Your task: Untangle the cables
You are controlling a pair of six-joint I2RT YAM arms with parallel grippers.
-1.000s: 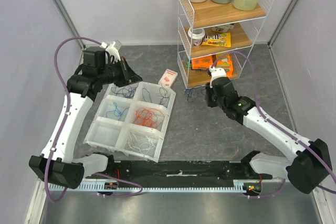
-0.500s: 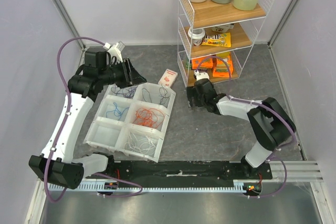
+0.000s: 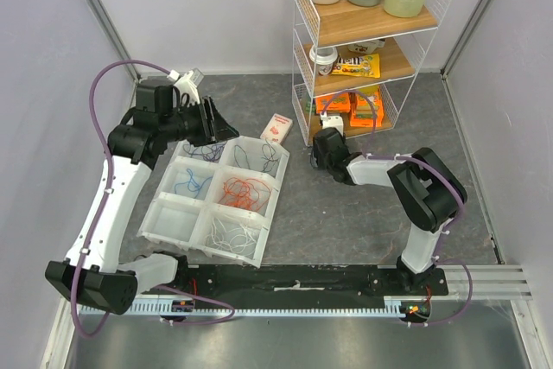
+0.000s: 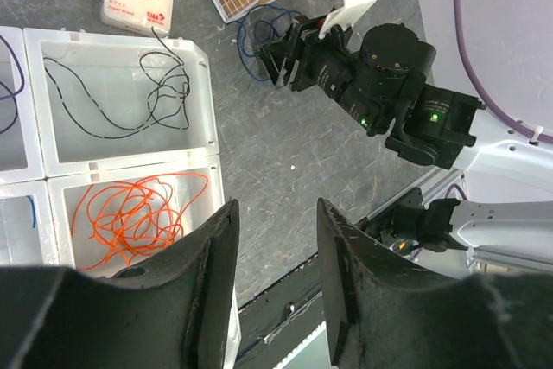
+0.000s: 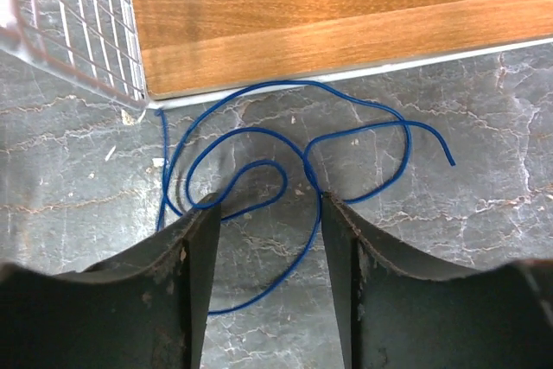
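A thin blue cable [image 5: 313, 177] lies in loose loops on the grey floor at the foot of the wire rack; it also shows in the top view [image 3: 308, 155] and the left wrist view [image 4: 251, 28]. My right gripper [image 5: 266, 205] is open and low over it, with the fingers straddling the loops, and shows in the top view [image 3: 318, 151]. A white compartment tray [image 3: 149, 224] holds sorted cables: black [image 4: 130, 92], orange [image 4: 130, 213], white [image 3: 229, 231] and blue [image 3: 194, 183]. My left gripper [image 4: 276, 213] is open and empty, held above the tray's far edge [image 3: 216, 123].
A wire rack [image 3: 302, 84] with bottles and snack packs stands at the back right, its wooden bottom shelf [image 5: 302, 15] just beyond the blue cable. A small white and red box [image 3: 276, 129] lies between tray and rack. A black rail [image 3: 294, 287] runs along the front.
My right gripper has moved left and down to the blue cable by the rack's foot, and the right arm has folded at the elbow. The left arm has barely moved.
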